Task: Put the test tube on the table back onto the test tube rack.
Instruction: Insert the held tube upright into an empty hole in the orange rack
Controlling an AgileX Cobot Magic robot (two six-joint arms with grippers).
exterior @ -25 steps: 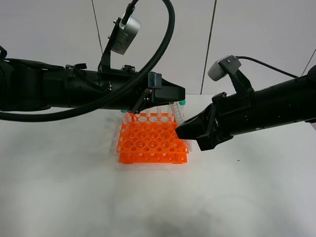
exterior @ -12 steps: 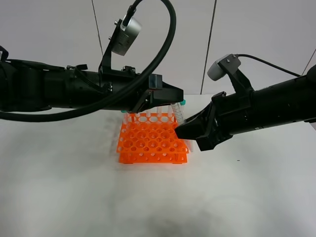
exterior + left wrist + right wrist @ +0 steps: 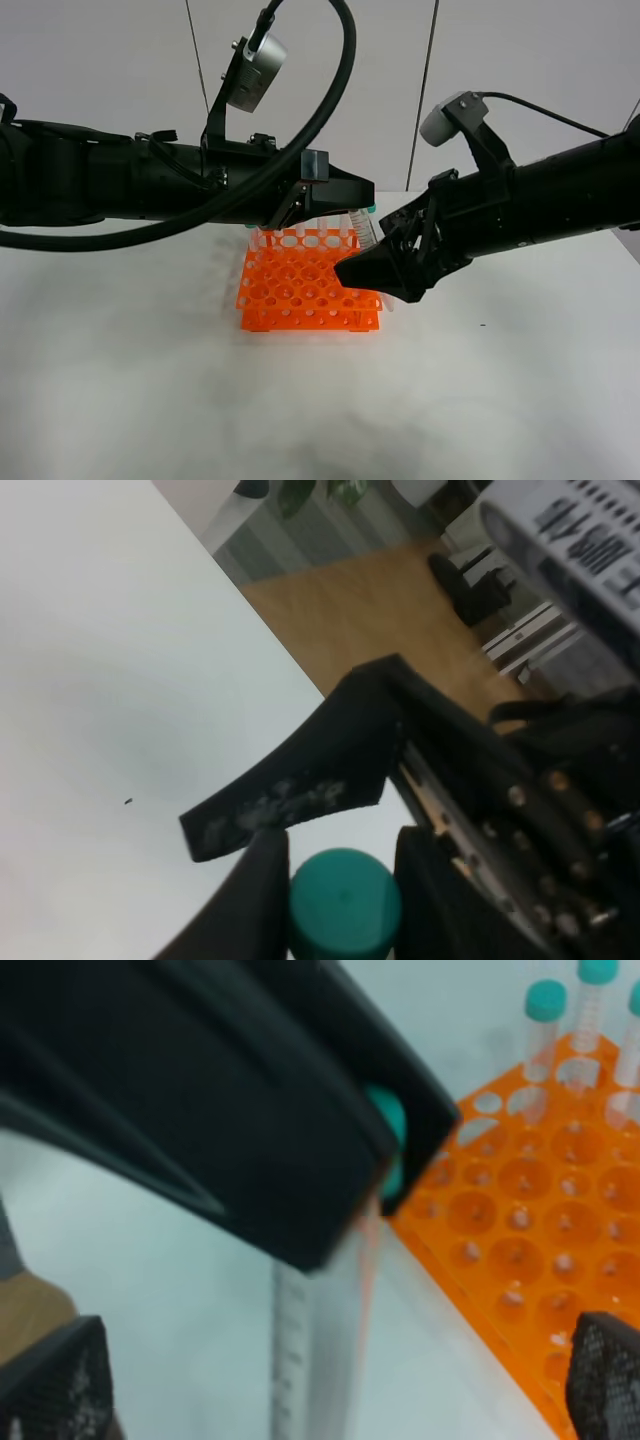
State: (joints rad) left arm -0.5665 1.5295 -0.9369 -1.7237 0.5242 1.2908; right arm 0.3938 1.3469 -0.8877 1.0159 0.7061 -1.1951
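The test tube (image 3: 360,229) hangs tilted over the right end of the orange test tube rack (image 3: 300,285), above the white table (image 3: 300,410). My left gripper (image 3: 365,202) is shut on its teal cap (image 3: 345,910). In the right wrist view the clear tube (image 3: 320,1360) runs down from the cap under the black left fingers (image 3: 250,1110). My right gripper (image 3: 378,266) stands open around the tube's lower part, its fingertips (image 3: 50,1380) far apart at the frame's corners. The tube's tip shows below the right gripper.
Several teal-capped tubes (image 3: 545,1015) stand in the rack's (image 3: 520,1230) back row. Both arms meet over the rack's right end. The table's far edge (image 3: 260,630) and a wooden floor beyond it show in the left wrist view.
My right gripper has opened and let go of the tube, and its arm has risen slightly. The left gripper keeps the cap, and the tube leans more.
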